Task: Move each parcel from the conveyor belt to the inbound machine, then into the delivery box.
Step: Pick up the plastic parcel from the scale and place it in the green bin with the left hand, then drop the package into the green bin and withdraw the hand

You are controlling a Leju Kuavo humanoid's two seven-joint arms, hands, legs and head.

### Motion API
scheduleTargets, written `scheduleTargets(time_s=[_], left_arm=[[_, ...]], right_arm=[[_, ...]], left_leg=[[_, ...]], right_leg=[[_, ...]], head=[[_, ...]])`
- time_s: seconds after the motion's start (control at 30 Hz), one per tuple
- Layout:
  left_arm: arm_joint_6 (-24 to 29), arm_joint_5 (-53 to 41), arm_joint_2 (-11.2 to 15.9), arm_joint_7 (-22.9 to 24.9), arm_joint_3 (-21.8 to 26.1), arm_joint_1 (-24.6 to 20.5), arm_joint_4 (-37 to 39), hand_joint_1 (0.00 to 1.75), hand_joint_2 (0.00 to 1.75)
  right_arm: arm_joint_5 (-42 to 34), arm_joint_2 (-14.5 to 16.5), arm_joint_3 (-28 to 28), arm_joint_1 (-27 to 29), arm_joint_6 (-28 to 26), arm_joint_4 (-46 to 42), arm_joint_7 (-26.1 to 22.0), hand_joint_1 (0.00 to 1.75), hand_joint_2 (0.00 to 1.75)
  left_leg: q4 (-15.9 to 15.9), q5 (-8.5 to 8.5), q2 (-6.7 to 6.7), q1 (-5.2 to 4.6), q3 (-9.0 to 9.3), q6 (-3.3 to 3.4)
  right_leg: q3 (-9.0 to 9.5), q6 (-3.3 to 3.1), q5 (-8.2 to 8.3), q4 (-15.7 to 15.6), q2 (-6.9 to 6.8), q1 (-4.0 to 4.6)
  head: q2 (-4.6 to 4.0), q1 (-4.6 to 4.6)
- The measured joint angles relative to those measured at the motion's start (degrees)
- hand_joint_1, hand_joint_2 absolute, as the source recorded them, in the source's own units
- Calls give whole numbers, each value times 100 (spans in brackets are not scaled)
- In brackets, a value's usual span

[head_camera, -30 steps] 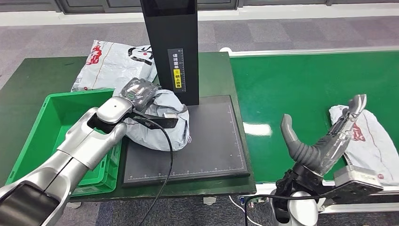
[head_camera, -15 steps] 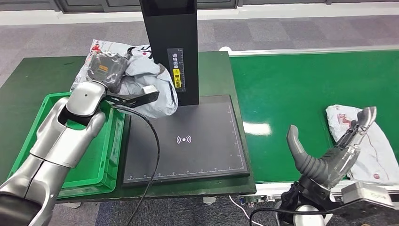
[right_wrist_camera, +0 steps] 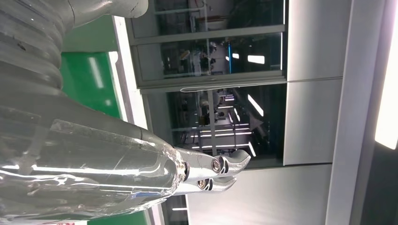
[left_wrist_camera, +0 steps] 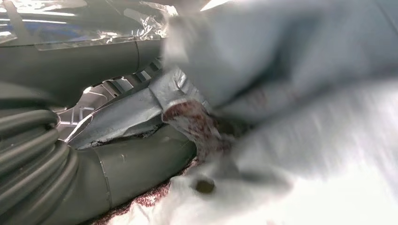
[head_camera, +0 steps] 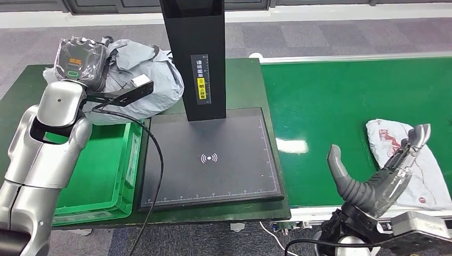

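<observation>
Left hand [head_camera: 80,60] grips a crumpled grey plastic parcel [head_camera: 141,88], held above the far rim of the green plastic crate [head_camera: 133,160], left of the black scanner column [head_camera: 197,53]. Right hand [head_camera: 381,173], fingers spread and empty, hovers at the green conveyor belt's [head_camera: 341,96] near edge beside a white red-printed parcel [head_camera: 394,141]. The black scanner pad [head_camera: 213,160] is bare, with a wireless symbol; the column's yellow label is illegible.

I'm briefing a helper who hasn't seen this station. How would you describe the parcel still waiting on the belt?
Start at the green conveyor belt right of the black scanner pad. Near its right end lies a flat white parcel with red print, just beyond the right hand. Unlike the grey parcel, nothing holds it.
</observation>
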Motion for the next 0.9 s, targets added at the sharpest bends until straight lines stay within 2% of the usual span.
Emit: scheduleTargets(time_s=[0.4, 0.7, 0.8, 0.9], left_arm=[[18, 12, 27, 10, 25, 32, -74, 175, 175], [139, 280, 194, -107, 533, 67, -618, 175, 175], [11, 154, 295, 250, 709, 67, -754, 175, 175], [-674, 19, 513, 888, 694, 39, -475, 175, 175]], right_arm=[[-1, 20, 0, 0, 9, 0, 9, 0, 175], [-117, 20, 0, 3, 17, 0, 50, 0, 175], [-117, 20, 0, -19, 25, 5, 112, 0, 175], [-60, 20, 0, -96, 94, 45, 222, 0, 175]], left_leg=[[0, 0, 0, 0, -1, 0], [0, 0, 2, 1, -5, -1], [-1, 0, 2, 2, -5, 0], [-2, -1, 9, 2, 3, -2]], right_leg=[[-2, 0, 0, 0, 0, 4], [-5, -1, 0, 1, 3, 4], [-5, -1, 0, 1, 3, 3], [-5, -1, 0, 1, 8, 2]], head=[[0, -1], [0, -2], [0, -1], [0, 0]])
